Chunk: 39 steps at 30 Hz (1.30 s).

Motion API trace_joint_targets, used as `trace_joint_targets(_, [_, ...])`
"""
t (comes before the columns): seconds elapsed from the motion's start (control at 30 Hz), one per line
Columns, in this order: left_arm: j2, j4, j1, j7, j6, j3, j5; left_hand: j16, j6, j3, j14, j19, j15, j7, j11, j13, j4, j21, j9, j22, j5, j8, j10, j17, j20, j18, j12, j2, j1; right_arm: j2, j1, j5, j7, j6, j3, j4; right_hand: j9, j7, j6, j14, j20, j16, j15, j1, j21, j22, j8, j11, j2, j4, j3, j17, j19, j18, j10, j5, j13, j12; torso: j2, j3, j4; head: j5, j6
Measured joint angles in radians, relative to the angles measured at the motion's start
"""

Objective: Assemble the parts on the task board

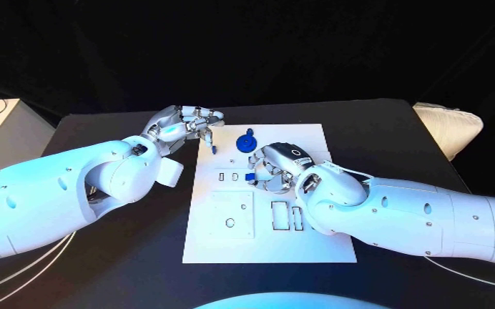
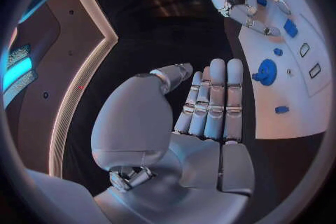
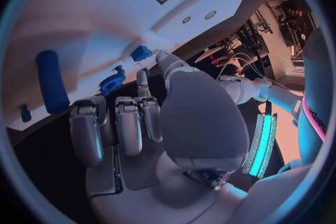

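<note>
The white task board (image 1: 270, 241) lies in the middle of the black table. A round blue part (image 1: 245, 142) sits near its far edge, with a small blue piece (image 1: 214, 149) to its left. My left hand (image 1: 186, 124) hovers at the board's far left corner, fingers straight and together (image 2: 213, 101), holding nothing. My right hand (image 1: 275, 164) is low over the board just right of the round part (image 3: 112, 81). Its fingers (image 3: 129, 123) are half bent with nothing between them. Its thumb tip is beside a small blue block (image 3: 140, 53). A long blue part (image 3: 50, 81) lies further off.
Rectangular slots (image 1: 280, 216) and a square plate (image 1: 231, 214) occupy the board's near half. A white object (image 1: 452, 126) lies at the table's right edge and a pale box (image 1: 8, 112) at its left. Black table (image 1: 134, 252) borders the board on both sides.
</note>
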Motion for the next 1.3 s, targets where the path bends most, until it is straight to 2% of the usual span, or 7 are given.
trace_joint_targets(0.4, [0.001,-0.002,-0.001,-0.001,0.002,-0.001,-0.002,0.0,0.0,0.0,0.0,0.0,0.0,0.0,0.0,0.0,0.0,0.0,0.001,0.001,0.0,0.0,0.0,-0.001,0.0,0.0,0.0,0.0,0.0,0.007,0.001,-0.028,-0.019,0.067,0.0,-0.018,0.0,0.0,0.0,0.0,0.0,0.0,0.0,0.007,0.0,0.0,0.0,0.0,0.001,0.0,0.0,0.0,0.0,0.0,0.0,0.0,0.0,0.0,0.002,-0.0004,0.0013,-0.001,-0.004])
trace_joint_targets(0.77, [0.001,-0.005,-0.001,-0.002,0.003,-0.001,-0.005,0.0,-0.002,0.0,0.0,0.0,0.0,0.002,0.0,0.0,0.0,0.0,0.001,0.001,0.0,0.0,0.0,-0.001,0.0,0.0,0.0,0.0,0.0,0.015,0.002,-0.037,-0.033,0.084,0.0,-0.027,-0.001,0.0,0.0,0.0,0.0,0.0,0.0,0.019,0.0,0.0,0.0,0.0,0.013,0.0,0.0,0.0,0.0,0.001,0.0,0.0,0.001,0.0,0.002,-0.0004,0.0013,-0.002,-0.009])
trace_joint_targets(0.9, [0.001,-0.006,-0.002,-0.002,0.004,-0.001,-0.005,0.0,-0.004,0.0,0.0,0.0,0.0,0.004,0.0,0.0,0.0,0.0,0.001,0.001,0.0,0.0,0.0,-0.001,0.0,0.0,0.0,0.0,0.0,0.02,0.001,-0.038,-0.035,0.085,0.0,-0.031,-0.002,0.0,0.011,0.0,0.0,0.0,0.0,0.031,0.0,0.0,0.0,0.0,0.024,0.005,0.005,0.0,0.0,0.001,0.0,0.0,0.001,0.0,0.002,-0.0004,0.0014,-0.002,-0.009])
trace_joint_targets(1.07, [0.001,-0.007,-0.002,-0.002,0.004,-0.001,-0.006,0.0,-0.004,0.0,0.0,0.0,0.0,0.004,0.0,0.0,0.0,0.0,0.001,0.001,0.0,0.0,0.0,-0.001,0.0,0.0,0.0,0.0,0.0,0.024,0.001,-0.038,-0.036,0.085,-0.001,-0.034,-0.002,-0.01,0.035,0.0,0.0,0.0,0.0,0.04,0.0,0.0,0.004,0.0,0.048,0.019,0.023,0.0,0.0,0.001,0.0,0.006,0.001,0.002,0.001,0.0001,0.0014,-0.002,-0.011])
trace_joint_targets(1.17, [0.002,-0.007,-0.002,-0.002,0.004,-0.001,-0.006,0.0,-0.004,0.003,0.0,0.0,0.0,0.004,0.0,0.0,-0.003,0.0,0.001,0.001,0.0,0.0,0.0,-0.001,0.0,0.0,0.0,0.0,0.0,0.026,0.0,-0.037,-0.036,0.084,-0.001,-0.035,-0.002,-0.015,0.048,0.0,0.0,0.0,0.0,0.041,0.0,0.0,0.012,0.0,0.054,0.019,0.035,0.0,0.0,0.001,0.0,0.006,0.001,0.006,0.001,0.0003,0.0014,-0.002,-0.012])
trace_joint_targets(1.3, [0.002,-0.007,-0.002,-0.003,0.005,-0.001,-0.006,0.004,-0.007,0.007,-0.002,-0.004,-0.002,0.0,0.0,0.0,-0.007,0.005,0.002,0.002,0.0,0.0,0.0,-0.002,-0.004,0.0,0.0,0.005,0.005,0.028,0.0,-0.035,-0.036,0.084,-0.001,-0.037,-0.004,-0.025,0.069,-0.005,0.0,0.0,-0.005,0.049,0.002,0.0,0.017,-0.01,0.062,0.015,0.068,0.0,0.0,0.001,0.001,-0.002,0.001,0.01,0.001,0.0003,0.0015,-0.002,-0.013])
